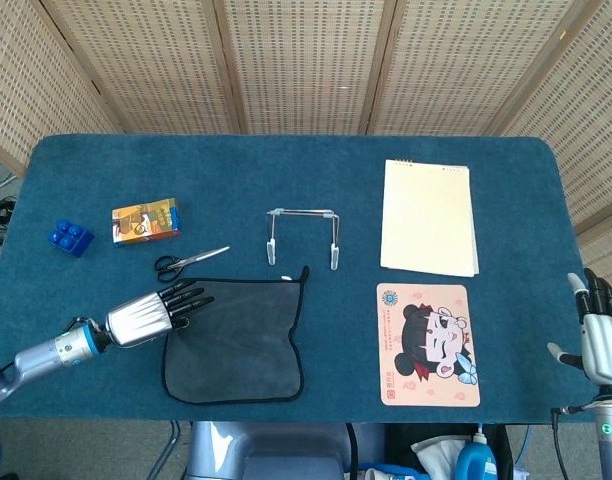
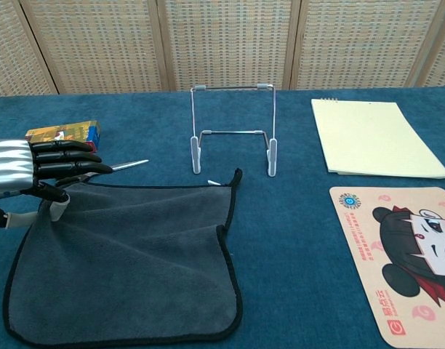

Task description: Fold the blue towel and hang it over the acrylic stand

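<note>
The left hand [image 2: 41,174] has its fingers [image 1: 191,298] stretched flat over the towel's [image 1: 236,340] left top corner, thumb touching the cloth, pinching the corner. The towel lies spread on the table [image 1: 286,170], just in front of the stand [image 1: 304,235]. Scissors [image 1: 186,262] lie beside the fingers. The right hand [image 1: 601,330] hangs open, empty, at the table's right edge

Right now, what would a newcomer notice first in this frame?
Probably the left hand, its dark fingers stretched over the far left corner of the towel, which lies flat near the table's front edge. Just behind it stands the bare stand, and to the right lies a cartoon mat.
</note>
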Controlling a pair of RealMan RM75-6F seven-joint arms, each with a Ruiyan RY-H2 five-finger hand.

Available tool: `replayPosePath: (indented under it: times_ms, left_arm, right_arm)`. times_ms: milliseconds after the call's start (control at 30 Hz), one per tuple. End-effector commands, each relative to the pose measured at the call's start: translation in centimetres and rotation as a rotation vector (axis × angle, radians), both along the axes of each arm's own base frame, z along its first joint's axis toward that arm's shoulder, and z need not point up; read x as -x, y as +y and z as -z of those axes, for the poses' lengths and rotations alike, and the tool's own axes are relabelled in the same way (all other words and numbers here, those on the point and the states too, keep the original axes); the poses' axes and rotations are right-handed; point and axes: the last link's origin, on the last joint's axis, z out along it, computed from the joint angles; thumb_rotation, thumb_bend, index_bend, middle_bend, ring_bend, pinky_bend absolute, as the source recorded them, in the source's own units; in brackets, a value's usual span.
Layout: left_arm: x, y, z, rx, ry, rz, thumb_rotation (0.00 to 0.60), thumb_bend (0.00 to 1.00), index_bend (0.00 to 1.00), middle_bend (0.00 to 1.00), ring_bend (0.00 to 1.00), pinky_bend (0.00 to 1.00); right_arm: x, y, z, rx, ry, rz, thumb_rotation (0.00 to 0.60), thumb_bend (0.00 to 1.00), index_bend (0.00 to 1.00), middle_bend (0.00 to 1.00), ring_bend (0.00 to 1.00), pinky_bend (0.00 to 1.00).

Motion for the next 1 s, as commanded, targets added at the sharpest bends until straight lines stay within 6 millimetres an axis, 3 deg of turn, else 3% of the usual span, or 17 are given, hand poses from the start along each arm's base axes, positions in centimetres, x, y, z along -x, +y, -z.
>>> replayPosePath:
  times_ms: [33, 267, 767, 1000]
  left_arm:
    - [-0.8, 0.2, 0.4, -0.001, -0.021, 0.016, 0.600, 0.48, 0.74, 0.01, 0.00, 0.02]
    - [-3.2, 0.7, 2.3, 0.009, -0.065, 0.076, 0.600, 0.48, 0.74, 0.01, 0.00, 0.02]
    - [-10.8, 1.1, 9.7, 0.049, -0.106, 0.214, 0.600, 0.48, 0.74, 0.01, 0.00, 0.02]
    - [-13.1, 1.5, 11.2, 0.054, -0.120, 0.225, 0.600, 0.47, 0.73, 0.01, 0.00, 0.02]
  right_arm:
    - [0.0, 0.0, 0.0, 0.001, -0.002, -0.001, 0.600, 0.00, 0.00, 0.00, 0.00, 0.00]
    - [-0.1, 0.1, -0.1, 0.001, -0.007, -0.003, 0.600, 0.00, 0.00, 0.00, 0.00, 0.00]
    - [0.5, 0.2, -0.8, 0.017, -0.033, 0.014, 0.600, 0.00, 0.00, 0.00, 0.00, 0.00]
    - [0.7, 0.2, -1.0, 0.020, -0.036, 0.018, 0.600, 0.00, 0.00, 0.00, 0.00, 0.00]
